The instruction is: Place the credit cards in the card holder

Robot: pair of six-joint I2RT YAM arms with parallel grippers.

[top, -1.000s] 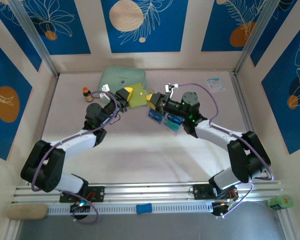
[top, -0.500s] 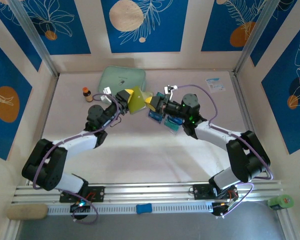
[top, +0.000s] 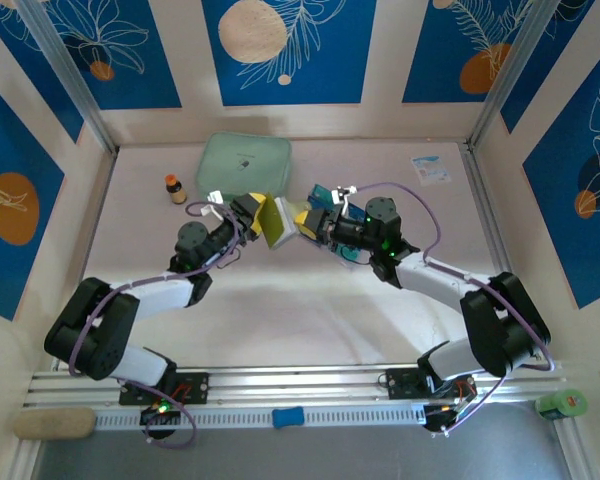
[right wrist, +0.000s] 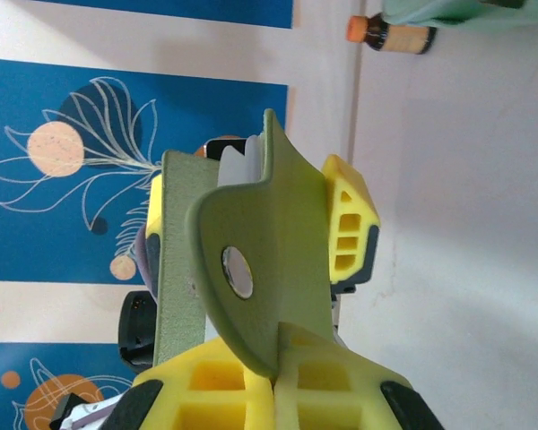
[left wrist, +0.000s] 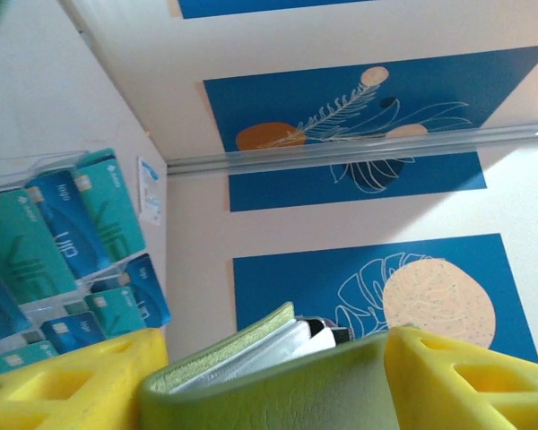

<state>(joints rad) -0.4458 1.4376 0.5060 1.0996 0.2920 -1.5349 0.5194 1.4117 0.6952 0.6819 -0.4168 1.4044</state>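
- Right gripper (right wrist: 278, 358) is pinched closed on the flap of the small olive-green folding leather card holder (right wrist: 291, 224), just below its round metal snap button (right wrist: 238, 271).
- Left gripper (left wrist: 273, 349) has its yellow jaws apart, with the holder filling the gap and touching both. Whether they press firmly I cannot tell.
- Place: the card holder is held between the two grippers over the pale table (top: 280, 330), a little toward 12 o'clock from the table's middle. The left gripper is at its 9 o'clock and the right at its 3 o'clock.
- Progress: the flat blue and teal plastic credit cards (left wrist: 67, 224) lie spread on the table near the holder's 4 o'clock, by the right arm. I see no card in the holder. By my judgement the holder is only being spread open, and every card is left to pick up and slot in.
- Pointing: the holder stands on edge, and its long axis runs about 12 to 6 o'clock in the top view. Its parted edge, showing the pale clear inner sleeves (left wrist: 260, 354), faces about 3 o'clock, away from the left wrist.
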